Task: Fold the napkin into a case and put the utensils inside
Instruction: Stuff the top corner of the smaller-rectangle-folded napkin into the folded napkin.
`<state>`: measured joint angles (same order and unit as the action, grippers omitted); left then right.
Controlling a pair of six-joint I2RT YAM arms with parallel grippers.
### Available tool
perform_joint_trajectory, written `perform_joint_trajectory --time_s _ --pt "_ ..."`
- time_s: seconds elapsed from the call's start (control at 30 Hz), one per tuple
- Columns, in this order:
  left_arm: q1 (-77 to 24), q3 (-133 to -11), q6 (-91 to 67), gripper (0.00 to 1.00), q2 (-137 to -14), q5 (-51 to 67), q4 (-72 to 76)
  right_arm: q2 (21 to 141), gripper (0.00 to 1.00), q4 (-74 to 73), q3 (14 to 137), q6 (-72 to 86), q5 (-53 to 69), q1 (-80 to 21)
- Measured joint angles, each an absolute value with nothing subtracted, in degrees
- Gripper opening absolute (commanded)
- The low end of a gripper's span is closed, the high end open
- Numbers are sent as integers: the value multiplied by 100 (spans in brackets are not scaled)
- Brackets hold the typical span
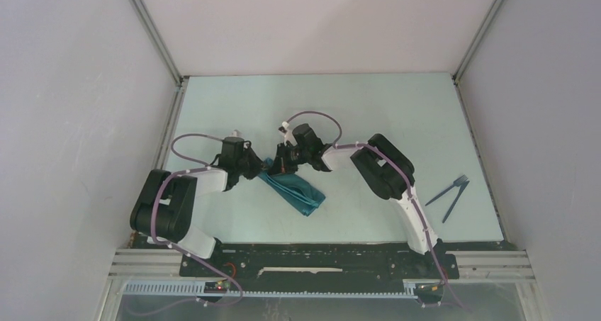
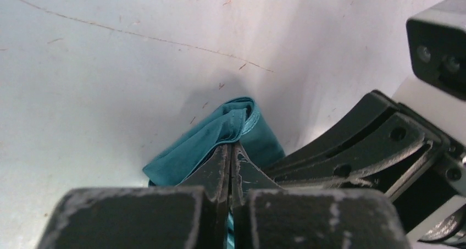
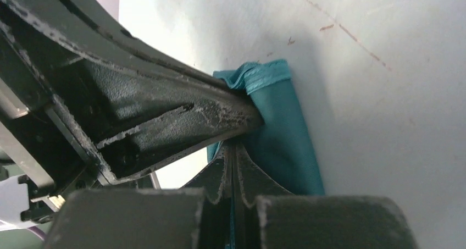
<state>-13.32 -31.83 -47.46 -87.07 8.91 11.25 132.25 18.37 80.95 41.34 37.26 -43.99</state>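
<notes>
While the top view is looking down, napkin [image 1: 294, 191]: lying as a narrow folded teal strip on the bench [image 1: 368, 108], its long axis running diagonally from the grippers toward the near right.
Top view, grippers: left gripper [image 1: 261, 166] and right gripper [image 1: 282, 164] are meeting side by side at the strip's far-left end.
Top view, utensils [image 1: 448, 193]: lying in a V near the bench's right edge, well apart from the cloth and nearer the right arm.
Left wrist view, left gripper: pinching shut on a fold of the napkin, with teal showing between the jaws.
Right wrist view, right gripper: clamping shut on the cloth, with the left gripper's finger crossing just beside it.
Coming move, judged: both arms are sharing one end, so the next fold is probably turning across that diagonal axis.
</notes>
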Motion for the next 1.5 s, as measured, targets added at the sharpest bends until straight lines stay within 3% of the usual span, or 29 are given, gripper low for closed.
perform_joint_trajectory --time_s 0.1,0.33,0.5,0.83,1.3,1.5 --pt "-1326 -3181 -4812 0 -8801 926 1306 13023 7 1533 7996 3962 3616 -4438" --pt "-1323 -3142 -4853 0 -8884 952 1531 11896 56 130 7723 3170 3529 -4506" --pt "-1313 -3052 -4853 0 -8879 969 1691 10766 69 -534 7356 2093 3385 -4471" --pt "-1310 -3030 -4847 0 -8875 974 1730 10545 73 -1262 7201 161 2088 -4993" --pt "-1308 -3004 -4842 0 -8868 978 1772 11013 73 -1634 7325 -272 620 -5771" --pt "-1308 -2980 -4842 0 -8838 969 1769 11260 63 -1841 7553 -163 -163 -6228"
